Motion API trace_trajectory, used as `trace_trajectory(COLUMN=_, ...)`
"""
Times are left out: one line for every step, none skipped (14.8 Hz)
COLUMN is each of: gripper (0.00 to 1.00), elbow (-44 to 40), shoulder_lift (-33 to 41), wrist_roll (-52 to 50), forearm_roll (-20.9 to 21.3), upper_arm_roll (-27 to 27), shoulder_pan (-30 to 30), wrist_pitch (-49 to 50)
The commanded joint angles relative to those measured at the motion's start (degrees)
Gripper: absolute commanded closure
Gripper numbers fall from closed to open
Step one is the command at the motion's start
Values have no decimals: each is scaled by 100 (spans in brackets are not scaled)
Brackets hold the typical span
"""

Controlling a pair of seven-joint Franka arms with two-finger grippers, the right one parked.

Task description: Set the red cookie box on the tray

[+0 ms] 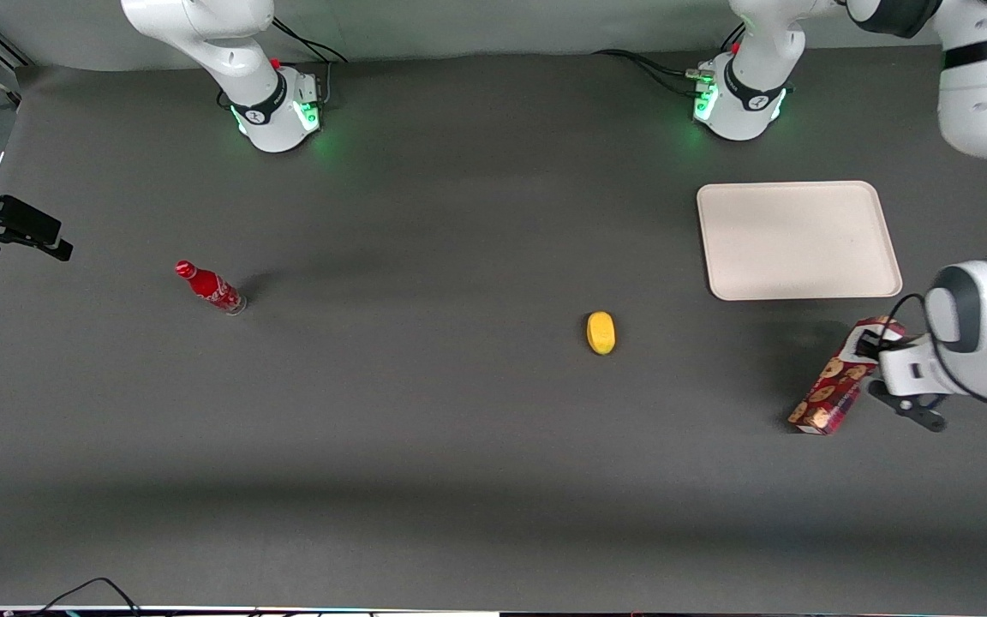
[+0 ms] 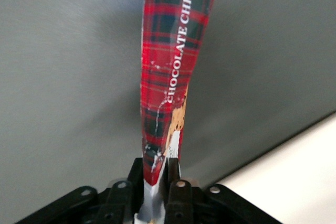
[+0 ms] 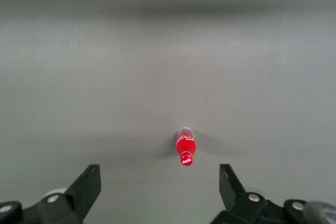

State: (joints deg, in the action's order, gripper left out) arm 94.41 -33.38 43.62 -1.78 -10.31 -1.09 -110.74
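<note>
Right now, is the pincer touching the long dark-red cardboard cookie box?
Touching. The left wrist view shows the pincer shut on the long dark-red cardboard cookie box, its end pinched between both fingers.

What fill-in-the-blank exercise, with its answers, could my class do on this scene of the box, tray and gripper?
1. The gripper is shut on one end of the ____.
2. The box is not yet on the ____.
3. The fruit-like object on the table, toward the parked arm from the box, is coloured ____.
4. The tray holds ____ objects.

Missing words: box; tray; yellow; no
</note>
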Motion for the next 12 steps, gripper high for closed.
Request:
trace_trajectory(gripper=100, elbow=-1132, shoulder_lift=392, wrist_roll=-755, forearm_roll=-209, upper_arm_roll=-172, shoulder_pan=47, wrist_pitch=1508)
trace_trajectory(gripper=100, elbow=-1370, shoulder_lift=506, wrist_roll=-967, forearm_roll=-218, upper_arm_roll=-190, shoulder_pan=47, wrist_pitch=1781)
trace_trajectory(gripper=100, elbow=-1538, shoulder_lift=638, wrist_roll=-1230, forearm_roll=-235, upper_arm_roll=-234, shoulder_pan=39, wrist_pitch=2010)
trace_trajectory(gripper=100, elbow=-1618, shoulder_lift=831, wrist_roll=-1589, forearm_roll=-227, upper_arm_roll=-313, shoulder_pan=56, wrist_pitch=2230)
trace_trajectory(gripper=100, elbow=-1627, shoulder_lift=1076, wrist_roll=-2028, forearm_roll=-201, upper_arm_roll=-401, shoulder_pan=56, wrist_pitch=2467)
trace_trajectory(gripper=100, elbow=-1592, shoulder_lift=1366, wrist_roll=-2346, forearm_roll=-131, upper_arm_roll=-506, shoulder_pan=56, wrist_pitch=2687)
trace_trajectory(gripper=100, elbow=-1540, shoulder_lift=1569, wrist_roll=-2444, forearm_roll=-52, upper_arm_roll=-664, shoulder_pan=56, wrist_pitch=2941)
trace_trajectory(gripper=100, elbow=-1304, shoulder_lift=1815, wrist_roll=-2480, forearm_roll=210, upper_arm_roll=-796, shoulder_pan=65, wrist_pitch=3179)
trace_trajectory(gripper=100, elbow=-919, shoulder_lift=2156, wrist_roll=-2550, forearm_roll=535, upper_arm_roll=-849, shoulder_pan=74, wrist_pitch=3242)
trace_trajectory(gripper=100, elbow=-402, shoulder_lift=2560, wrist_roll=-2621, forearm_roll=808, upper_arm_roll=-858, shoulder_pan=65, wrist_pitch=3164)
trace_trajectory(gripper=100, elbow=143, shoulder_lift=2938, wrist_roll=-2769, forearm_roll=993, upper_arm_roll=-867, shoulder_pan=56, wrist_pitch=3016)
trace_trajectory(gripper=100, elbow=766, shoulder_lift=3307, wrist_roll=-2945, forearm_roll=1073, upper_arm_roll=-954, shoulder_pan=56, wrist_pitch=2779)
